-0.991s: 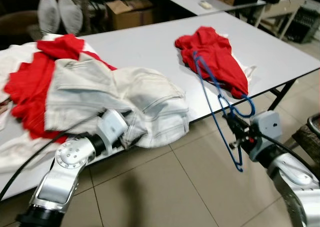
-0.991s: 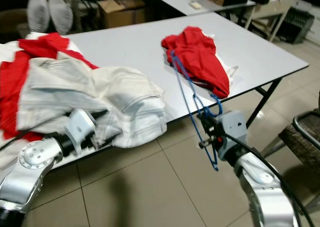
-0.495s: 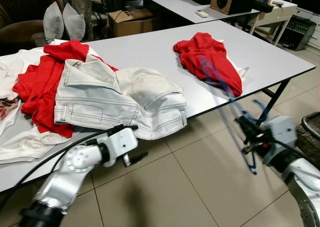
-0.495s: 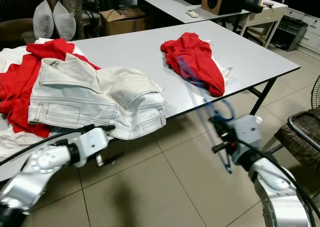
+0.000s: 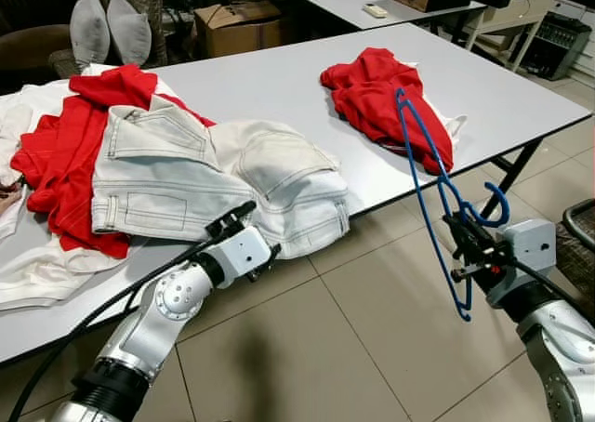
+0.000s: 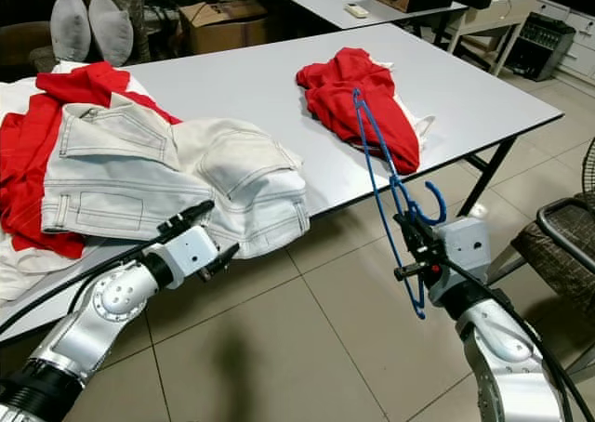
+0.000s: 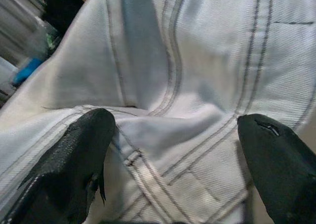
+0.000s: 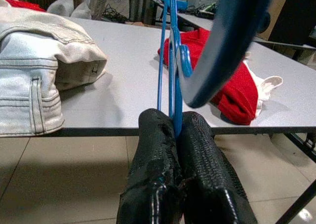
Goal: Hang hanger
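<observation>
**Right wrist view: hanger clamped, held off the tabletop edge**

Right end effector (image 6: 416, 252) is clenched on the thin blue wire hanger (image 6: 381, 176) near its hook; its long axis rises toward the crumpled red garment (image 6: 358, 92). Left end effector (image 7: 175, 150), fingers spread, faces the pale denim jeans (image 5: 209, 176) on the white tabletop (image 5: 270, 83).

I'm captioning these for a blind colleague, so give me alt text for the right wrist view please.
The right gripper, its two black fingers shut, clamps a blue hanger whose hook curves close past the camera. Beyond it a white table holds pale denim clothing and a crumpled red garment, with tiled floor below.
</observation>
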Available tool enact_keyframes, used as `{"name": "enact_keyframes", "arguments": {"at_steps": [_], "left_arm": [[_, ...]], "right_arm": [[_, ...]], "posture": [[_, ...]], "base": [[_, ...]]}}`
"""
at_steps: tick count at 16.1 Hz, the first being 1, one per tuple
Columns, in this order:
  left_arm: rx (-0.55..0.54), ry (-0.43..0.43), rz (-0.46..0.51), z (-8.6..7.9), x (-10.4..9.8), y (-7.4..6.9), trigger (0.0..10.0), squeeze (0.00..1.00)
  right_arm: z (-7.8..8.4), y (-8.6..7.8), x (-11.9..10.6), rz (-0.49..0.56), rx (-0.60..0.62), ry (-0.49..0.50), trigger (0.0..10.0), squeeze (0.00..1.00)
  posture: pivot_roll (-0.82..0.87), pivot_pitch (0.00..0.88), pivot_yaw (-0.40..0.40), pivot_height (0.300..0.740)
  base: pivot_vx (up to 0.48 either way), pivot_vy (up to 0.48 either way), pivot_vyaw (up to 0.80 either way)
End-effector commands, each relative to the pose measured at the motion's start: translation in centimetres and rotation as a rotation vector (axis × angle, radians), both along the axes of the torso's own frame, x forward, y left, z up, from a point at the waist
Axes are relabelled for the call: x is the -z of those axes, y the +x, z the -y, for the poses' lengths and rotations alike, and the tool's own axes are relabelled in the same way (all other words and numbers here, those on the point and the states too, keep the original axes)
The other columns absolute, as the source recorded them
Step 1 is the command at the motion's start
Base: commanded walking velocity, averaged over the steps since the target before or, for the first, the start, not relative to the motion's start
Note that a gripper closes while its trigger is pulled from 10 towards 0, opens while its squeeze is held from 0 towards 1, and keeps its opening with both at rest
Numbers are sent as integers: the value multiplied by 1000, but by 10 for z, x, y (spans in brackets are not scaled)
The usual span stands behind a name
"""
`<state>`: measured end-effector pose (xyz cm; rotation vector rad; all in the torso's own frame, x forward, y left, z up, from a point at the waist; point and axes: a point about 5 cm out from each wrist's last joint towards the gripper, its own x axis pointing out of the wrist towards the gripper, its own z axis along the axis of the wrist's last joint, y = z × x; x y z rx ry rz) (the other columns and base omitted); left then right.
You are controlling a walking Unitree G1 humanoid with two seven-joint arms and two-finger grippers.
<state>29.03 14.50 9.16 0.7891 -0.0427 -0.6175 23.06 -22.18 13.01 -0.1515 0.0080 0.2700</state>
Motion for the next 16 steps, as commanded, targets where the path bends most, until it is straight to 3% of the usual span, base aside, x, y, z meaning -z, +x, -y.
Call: {"name": "enact_keyframes", "arguments": {"at_steps": [1,6,12,14,16], "left_arm": [[5,8,83,-3,-8,2,10000,0],[15,51,252,-18,-18,-6,10000,0],[118,162,-14,-16,28,-18,10000,0],[124,197,-26,-17,33,-17,10000,0],[52,240,27,-20,30,-5,10000,0]], "right_arm": [[4,-1,-2,22,20,-2,10000,0],[7,-2,-3,36,29,-1,10000,0],[3,6,-4,49,1,8,10000,0],[4,7,-3,51,-3,5,10000,0],[3,7,-3,54,-5,4,10000,0]], "posture": [[-150,13,-3,740],[-142,15,-11,740],[-128,5,-33,740],[-130,2,-32,740],[-136,0,-26,740]], "base": [[0,0,0],[0,0,0],[0,0,0],[0,0,0],[0,0,0]]}}
